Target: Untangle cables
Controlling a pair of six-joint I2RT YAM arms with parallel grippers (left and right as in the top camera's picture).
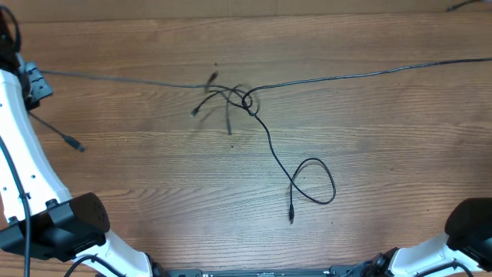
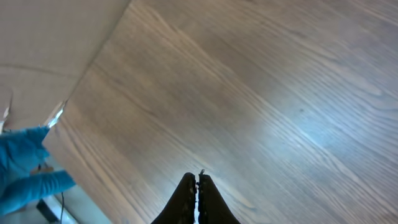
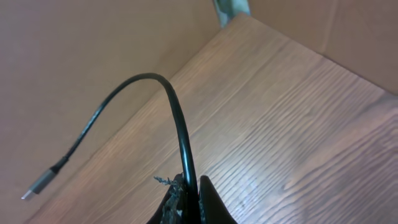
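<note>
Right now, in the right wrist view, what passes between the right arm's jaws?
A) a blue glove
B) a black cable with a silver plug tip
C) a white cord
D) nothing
B: the black cable rises from between the right arm's jaws, which are shut on it, arches to the left and ends in a silver plug tip.

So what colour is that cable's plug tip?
Silvery grey plug tip on a black cable; right wrist view shows it best.
</note>
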